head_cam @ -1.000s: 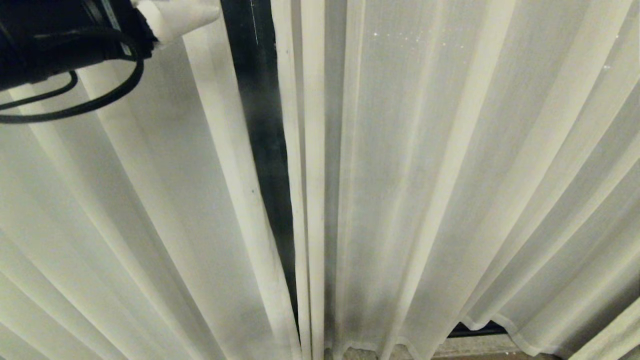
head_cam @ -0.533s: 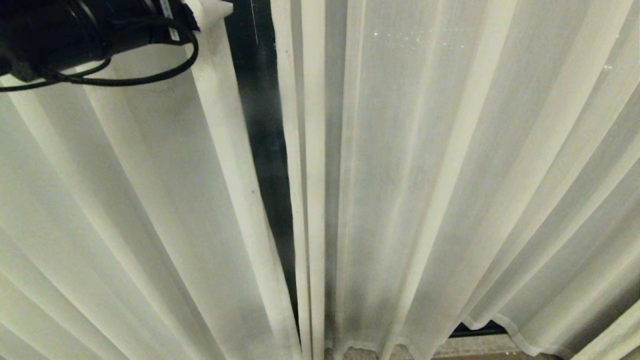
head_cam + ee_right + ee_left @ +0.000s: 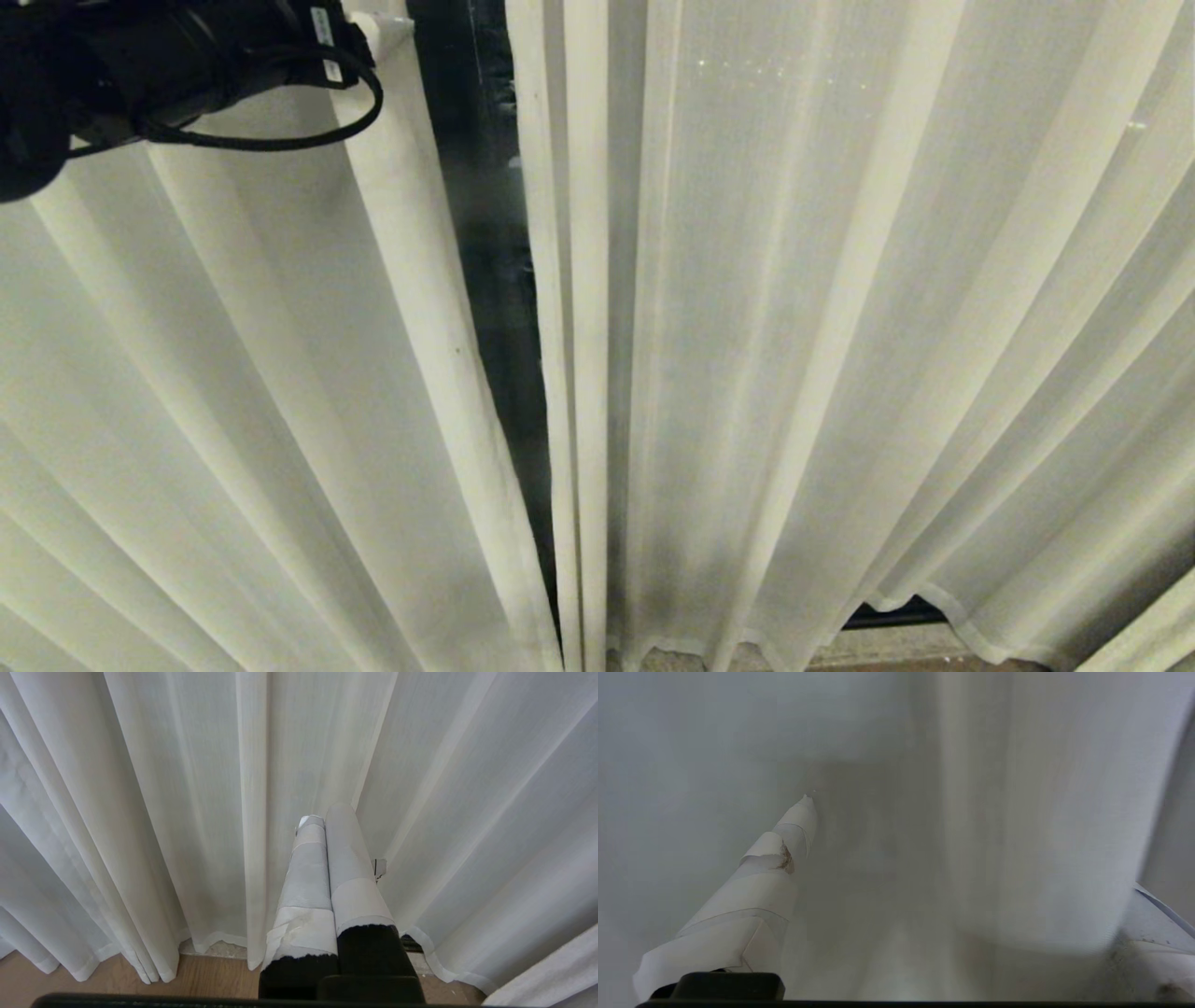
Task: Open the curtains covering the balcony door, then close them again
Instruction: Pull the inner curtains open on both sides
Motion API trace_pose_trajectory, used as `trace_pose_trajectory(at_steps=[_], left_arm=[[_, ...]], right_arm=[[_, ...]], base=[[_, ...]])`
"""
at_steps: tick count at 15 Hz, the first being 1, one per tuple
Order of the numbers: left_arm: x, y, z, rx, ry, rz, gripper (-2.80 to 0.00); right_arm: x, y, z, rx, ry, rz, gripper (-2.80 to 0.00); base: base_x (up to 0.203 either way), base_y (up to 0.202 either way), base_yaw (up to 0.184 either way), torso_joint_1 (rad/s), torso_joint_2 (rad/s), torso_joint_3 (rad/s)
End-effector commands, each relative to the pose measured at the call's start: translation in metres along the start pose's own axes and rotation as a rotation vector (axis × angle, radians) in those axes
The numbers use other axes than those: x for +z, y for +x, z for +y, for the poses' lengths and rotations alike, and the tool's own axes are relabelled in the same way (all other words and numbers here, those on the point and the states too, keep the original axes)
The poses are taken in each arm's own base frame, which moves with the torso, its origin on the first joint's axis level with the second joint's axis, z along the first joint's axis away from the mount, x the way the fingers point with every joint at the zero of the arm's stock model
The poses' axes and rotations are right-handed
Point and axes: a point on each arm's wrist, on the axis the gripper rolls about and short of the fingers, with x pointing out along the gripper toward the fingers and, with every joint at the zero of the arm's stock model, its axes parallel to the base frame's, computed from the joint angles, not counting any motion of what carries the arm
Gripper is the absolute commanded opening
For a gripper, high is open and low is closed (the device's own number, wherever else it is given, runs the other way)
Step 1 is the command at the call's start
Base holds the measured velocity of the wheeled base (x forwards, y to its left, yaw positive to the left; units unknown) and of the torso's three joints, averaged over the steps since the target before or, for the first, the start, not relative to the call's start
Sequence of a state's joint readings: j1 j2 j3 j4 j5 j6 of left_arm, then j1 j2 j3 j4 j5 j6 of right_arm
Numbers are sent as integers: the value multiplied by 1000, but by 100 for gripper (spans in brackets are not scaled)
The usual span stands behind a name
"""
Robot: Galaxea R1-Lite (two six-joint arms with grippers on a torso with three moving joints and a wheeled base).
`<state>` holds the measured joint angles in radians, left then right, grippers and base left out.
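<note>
Curtains (image 3: 794, 327) hang nearly drawn, dark balcony door (image 3: 485, 233) peeking through the slit. Fabric looks light, floppy, slippery, so pinch the left panel's hemmed edge. Left tool (image 3: 962, 882) spread wide around a pleat; right tool (image 3: 327, 826) clenched, empty, parked low.

Left tool (image 3: 971, 872) raised, fingers spread wide; right tool (image 3: 327, 819) closed.

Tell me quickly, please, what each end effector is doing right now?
Left end effector: open, a fold of the curtain between its fingers, not clamped.
Right end effector: shut, holding nothing, near the curtain.
</note>
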<state>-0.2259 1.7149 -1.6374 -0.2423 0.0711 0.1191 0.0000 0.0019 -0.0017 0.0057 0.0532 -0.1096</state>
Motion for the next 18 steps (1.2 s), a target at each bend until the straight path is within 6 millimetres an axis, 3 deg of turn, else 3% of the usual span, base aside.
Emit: trace_pose_trajectory(at_steps=[1,8,9,18], left_arm=[[-1,1,6,24,4,2,0],[-2,2,18,62,9,-8,0],[-2,2,18,62,9,-6,-280],[0,-2,33,108,18,-12,-280]], right_arm=[[0,0,0,2,-1,0,-280],[0,0,0,1,-1,0,-280],[0,0,0,2,-1,0,-280],[0,0,0,1,-1,0,-280]], base=[[0,0,0,0,0,0],[0,0,0,0,0,0],[0,0,0,0,0,0],[0,0,0,0,0,0]])
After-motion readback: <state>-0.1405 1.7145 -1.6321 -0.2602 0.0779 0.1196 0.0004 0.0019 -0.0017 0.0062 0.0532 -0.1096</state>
